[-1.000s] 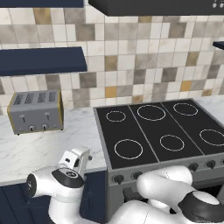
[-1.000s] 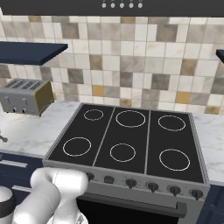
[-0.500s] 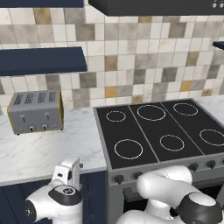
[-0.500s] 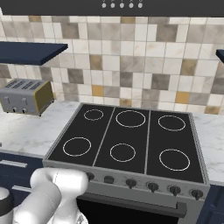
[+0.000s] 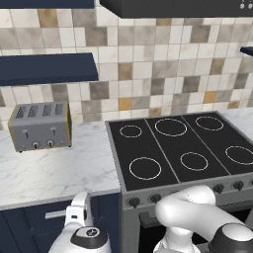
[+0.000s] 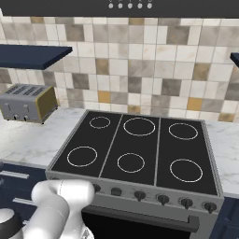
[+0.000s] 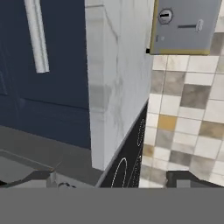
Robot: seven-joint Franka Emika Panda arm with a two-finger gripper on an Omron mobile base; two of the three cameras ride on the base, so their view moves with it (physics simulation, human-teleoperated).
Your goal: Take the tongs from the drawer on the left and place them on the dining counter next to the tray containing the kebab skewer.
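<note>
The gripper is held released and empty, rolled sideways toward the drawer, presumably so its silver bar handle can be grasped.

No readable text, labels, brands or numbers; toaster and stove knobs unmarked

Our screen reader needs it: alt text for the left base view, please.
A black six-ring stove sits beside a marble worktop holding a grey toaster. Below, the white arm hangs low before a navy drawer with a silver handle.
</note>
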